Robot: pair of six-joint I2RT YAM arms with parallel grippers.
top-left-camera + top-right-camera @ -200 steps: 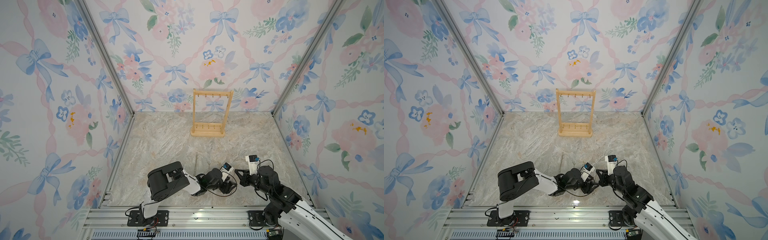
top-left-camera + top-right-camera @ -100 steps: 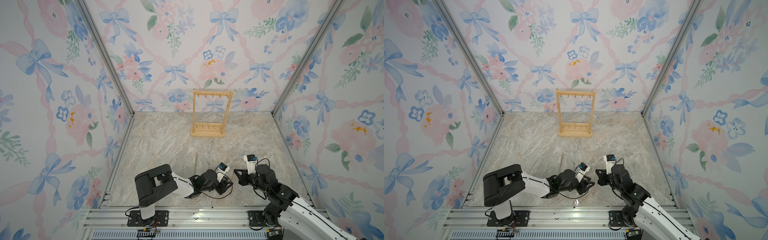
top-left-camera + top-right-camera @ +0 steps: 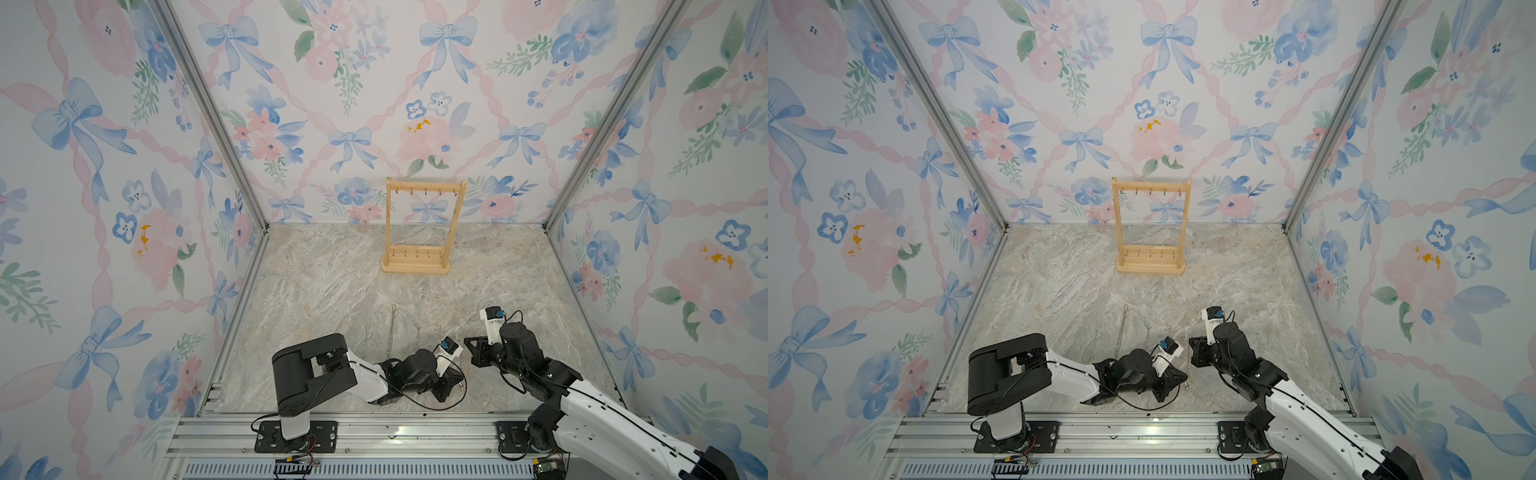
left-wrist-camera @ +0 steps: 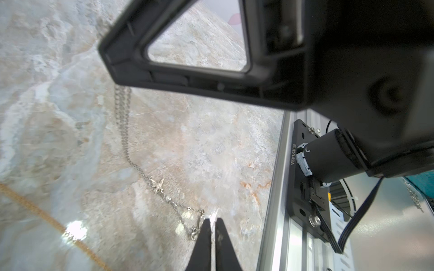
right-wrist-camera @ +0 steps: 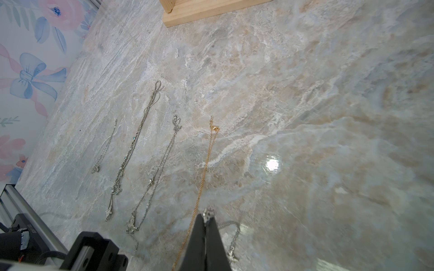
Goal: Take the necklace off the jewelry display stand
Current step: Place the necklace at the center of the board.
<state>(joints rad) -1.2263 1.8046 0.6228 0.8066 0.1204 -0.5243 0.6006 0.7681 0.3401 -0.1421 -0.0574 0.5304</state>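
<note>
In both top views you see the jewelry display stand (image 3: 415, 268) standing straight up at the far end of the tabletop (image 3: 332, 291), near the back wall. Its long side points up, and its wide face looks toward the arms. The left gripper (image 3: 444, 384) and the right gripper (image 3: 468, 344) sit low by the near edge. They are close to each other and well apart from the stand.

In the left wrist view, the silver star necklace (image 4: 158, 185) is pulled out in one long line. It runs from under the right gripper to the tips of the left gripper (image 4: 213, 225). Those tips are nearly closed, and the end of the chain touches them. You cannot tell if they pinch it.

In the right wrist view, the right gripper (image 5: 206, 225) is pressed together and pinches the chain of the silver star necklace. A gold necklace (image 5: 206, 164) lies flat just beside it, with its long line pointing toward the stand's base.
</note>
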